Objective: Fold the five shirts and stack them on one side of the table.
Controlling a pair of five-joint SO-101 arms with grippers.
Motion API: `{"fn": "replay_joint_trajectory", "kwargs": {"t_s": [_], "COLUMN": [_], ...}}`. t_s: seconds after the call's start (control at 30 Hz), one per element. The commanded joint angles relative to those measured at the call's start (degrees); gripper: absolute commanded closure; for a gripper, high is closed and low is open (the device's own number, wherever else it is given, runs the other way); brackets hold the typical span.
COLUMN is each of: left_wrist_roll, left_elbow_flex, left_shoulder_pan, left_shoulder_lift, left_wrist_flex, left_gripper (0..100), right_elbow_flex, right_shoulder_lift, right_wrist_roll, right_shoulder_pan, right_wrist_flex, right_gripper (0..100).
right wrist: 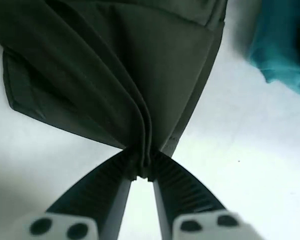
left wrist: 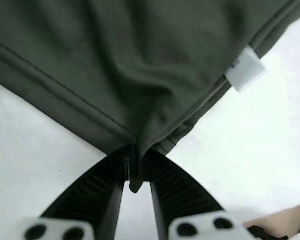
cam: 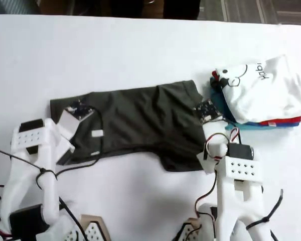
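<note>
Left end effector (left wrist: pixel 137 172) and right end effector (right wrist: pixel 141 170) each clamp an edge of the dark green shirt (cam: pixel 140 115) — spread on the desk (cam: pixel 140 50), beside the folded stack (cam: pixel 263 93).

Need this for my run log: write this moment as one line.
left gripper: shut on dark green fabric shirt | right gripper: shut on same shirt | folded shirt stack: near right gripper
</note>
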Motion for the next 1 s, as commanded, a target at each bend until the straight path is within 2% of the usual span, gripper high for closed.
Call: {"fn": "replay_joint_trajectory", "kwargs": {"t_s": [0.0, 0.13, 0.37, 0.43, 0.5, 0.53, 0.57, 0.67, 0.77, 0.97], "left_wrist_roll": [-0.18, -0.18, -0.18, -0.09, 0.26, 0.26, 0.26, 1.14, 5.98, 14.15], "left_elbow_flex": [-0.92, -4.88, -23.25, -29.67, -35.91, -38.64, -40.84, -44.88, -47.6, -56.48], "left_shoulder_pan": [-0.35, -0.44, -0.44, -1.05, -2.46, -2.99, -3.43, -3.52, -3.52, -1.05], "left_shoulder_lift": [-2.02, -2.02, -2.02, -2.02, -1.49, -1.41, -1.14, 2.9, 11.25, 28.66], "left_wrist_flex": [-0.09, 2.81, 14.15, 16.09, 16.26, 16.18, 16.18, 15.65, 12.31, 11.16], "left_gripper": [94, 86, 86, 86, 93, 98, 97, 97, 97, 97], "right_elbow_flex": [-0.44, -2.55, -16.97, -21.36, -25.32, -26.81, -27.96, -29.8, -30.24, -37.1], "right_shoulder_lift": [-1.71, -1.8, -1.8, -1.8, -1.19, -1.19, -1.19, -1.1, 0.75, 17.36], "right_wrist_roll": [0.44, 0.44, -0.35, -3.6, -7.74, -9.32, -10.29, -10.37, -10.46, -10.99], "right_shoulder_pan": [0.57, 0.31, 0.57, 0.75, 0.4, 0.22, -0.48, -4.53, -9.8, -14.2], "right_wrist_flex": [0.22, 2.77, 10.95, 11.03, 10.15, 9.1, 8.04, 4.7, 0.84, -5.85], "right_gripper": [89.8, 80.7, 83.0, 86.5, 97.9, 98.5, 96.2, 97.7, 97.8, 97.8]}}
